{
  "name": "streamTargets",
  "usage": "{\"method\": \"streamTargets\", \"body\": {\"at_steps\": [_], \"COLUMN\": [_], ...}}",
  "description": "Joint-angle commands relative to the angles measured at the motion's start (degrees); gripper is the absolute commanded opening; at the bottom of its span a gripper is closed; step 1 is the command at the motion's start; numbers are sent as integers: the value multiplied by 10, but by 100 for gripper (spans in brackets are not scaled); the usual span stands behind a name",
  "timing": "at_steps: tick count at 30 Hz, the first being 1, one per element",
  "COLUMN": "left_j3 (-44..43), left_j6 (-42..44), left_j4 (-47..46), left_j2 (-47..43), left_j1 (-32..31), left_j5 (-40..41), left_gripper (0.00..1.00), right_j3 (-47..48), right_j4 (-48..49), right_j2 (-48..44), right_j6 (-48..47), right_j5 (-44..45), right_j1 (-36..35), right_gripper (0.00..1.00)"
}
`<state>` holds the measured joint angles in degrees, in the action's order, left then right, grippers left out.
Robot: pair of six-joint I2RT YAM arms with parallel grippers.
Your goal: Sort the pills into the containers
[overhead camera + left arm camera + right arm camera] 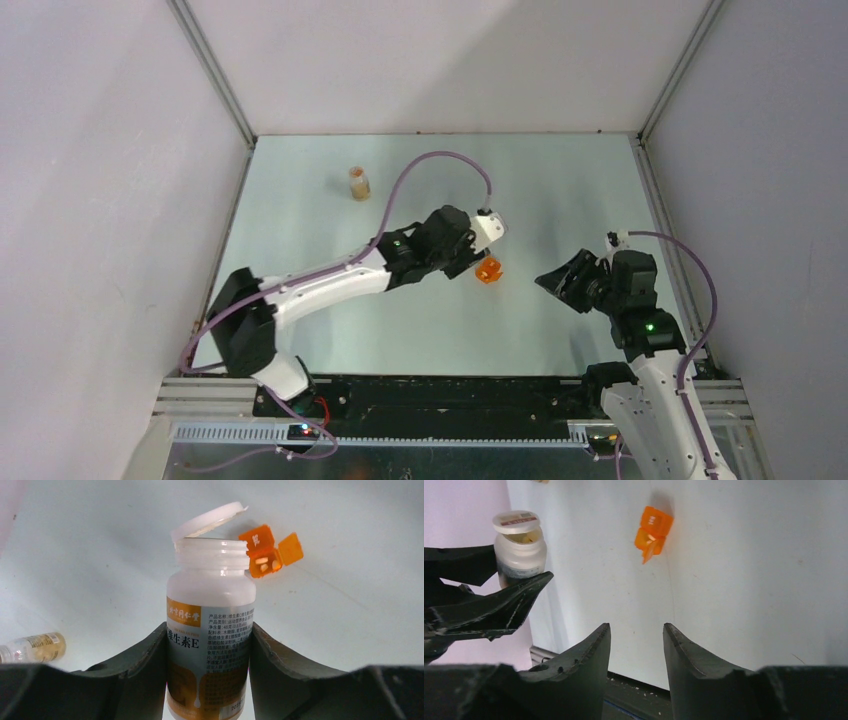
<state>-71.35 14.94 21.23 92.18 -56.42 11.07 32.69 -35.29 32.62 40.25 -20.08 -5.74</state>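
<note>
Looks like the dosing step: gripping white pill bottle (210, 595) in left gripper (209, 630), flip lid open, mouth facing orange pill box (265, 555) sitting mid-table just beyond, one compartment open with a couple of white pills inside. Holding right gripper (636, 630) empty, jaws apart, off to the right. Next, probably: tip bottle over the open compartment, meter out slowly, avoid spilling past the small opening or nudging the box. Reading on bottle label: "维生素E" in bold, orange band above with brand script, likely 同仁堂; fine print too small. White mark on box lid, unreadable. Also spotted: small vial (32, 648) far left, label illegible.
</note>
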Motion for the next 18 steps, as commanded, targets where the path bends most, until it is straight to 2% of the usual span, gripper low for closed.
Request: {"method": "streamTargets", "body": {"at_steps": [1,4,6,10,15,18], "left_j3": [42,75,92,137,196,231], "left_j6": [-46,-76,-96,-129,-145,-145], "left_j4": [-109,-171,-203,-291,-389,-423], "left_j2": [-84,-137,-167,-224,-303,-336], "left_j1": [10,17,17,17,18,17], "left_j5": [-45,-81,-102,-122,-136,-140], "left_gripper": [0,0,0,0,0,0], "right_j3": [22,22,25,57,107,130], "right_j4": [79,166,217,283,379,421], "right_j2": [-9,-11,-6,27,94,124], "right_j6": [18,59,80,73,31,4], "right_j5": [-80,-89,-69,19,130,192], "right_j1": [-8,-46,-86,-193,-329,-390], "right_gripper": [50,49,52,66,71,79]}}
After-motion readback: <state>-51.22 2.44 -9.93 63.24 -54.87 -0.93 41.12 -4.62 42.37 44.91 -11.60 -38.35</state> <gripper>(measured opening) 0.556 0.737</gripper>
